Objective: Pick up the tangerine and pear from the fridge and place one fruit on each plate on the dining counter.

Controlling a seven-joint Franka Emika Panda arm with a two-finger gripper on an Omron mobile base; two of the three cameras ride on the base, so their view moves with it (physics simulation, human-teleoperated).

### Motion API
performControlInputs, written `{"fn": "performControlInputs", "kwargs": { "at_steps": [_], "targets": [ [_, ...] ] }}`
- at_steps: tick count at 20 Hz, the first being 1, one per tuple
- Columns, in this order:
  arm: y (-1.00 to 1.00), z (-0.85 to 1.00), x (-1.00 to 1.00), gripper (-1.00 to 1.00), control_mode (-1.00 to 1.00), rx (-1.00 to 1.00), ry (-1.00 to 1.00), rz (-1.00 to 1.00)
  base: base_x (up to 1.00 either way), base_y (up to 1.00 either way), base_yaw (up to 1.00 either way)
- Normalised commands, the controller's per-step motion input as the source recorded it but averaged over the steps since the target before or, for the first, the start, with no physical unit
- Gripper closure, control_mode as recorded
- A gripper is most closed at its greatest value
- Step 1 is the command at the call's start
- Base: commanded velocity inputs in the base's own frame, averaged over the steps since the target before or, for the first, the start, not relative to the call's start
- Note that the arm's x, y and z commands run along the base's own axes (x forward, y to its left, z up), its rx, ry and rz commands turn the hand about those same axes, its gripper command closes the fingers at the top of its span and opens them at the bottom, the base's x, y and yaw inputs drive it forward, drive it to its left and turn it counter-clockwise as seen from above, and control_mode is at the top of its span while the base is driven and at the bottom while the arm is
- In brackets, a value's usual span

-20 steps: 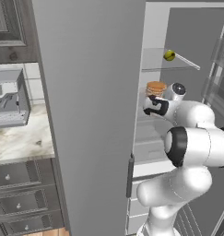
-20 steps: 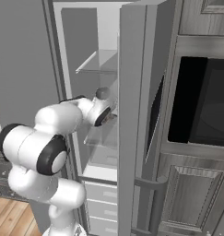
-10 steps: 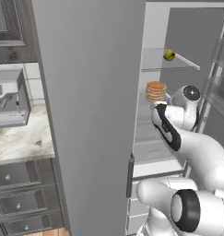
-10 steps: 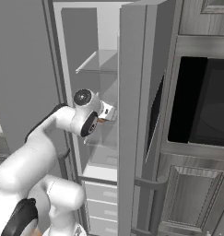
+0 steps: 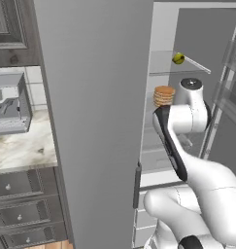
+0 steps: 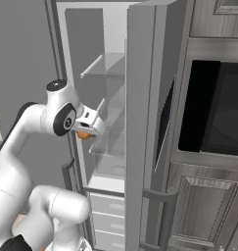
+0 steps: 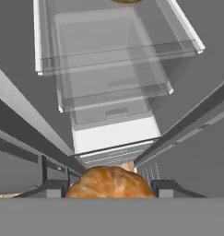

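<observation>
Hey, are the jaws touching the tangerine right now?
Touching. In the hand view the tangerine sits wedged between the two dark jaws, pressed on both sides; the right base view shows it tucked in the gripper.

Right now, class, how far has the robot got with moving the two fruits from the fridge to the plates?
Done: the fridge stands open and the tangerine is picked up. In hand: the claw is shut on the tangerine in front of the glass shelves. Left: the pear lies on the upper shelf, and neither fruit has reached a plate.
</observation>
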Motion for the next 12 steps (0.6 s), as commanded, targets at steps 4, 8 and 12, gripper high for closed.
{"fn": "performControlInputs", "kwargs": {
  "at_steps": [4,8,12],
  "targets": [
    [0.23,0.00,-1.00,1.00,-1.00,0.15,-0.01,0.08,0.00,0.00,0.00],
    [0.05,0.03,-0.47,1.00,-1.00,0.04,0.08,0.12,0.00,0.00,0.00],
    [0.00,-0.15,0.00,1.00,-1.00,-0.05,0.13,0.00,0.00,0.00,0.00]
  ]
}}
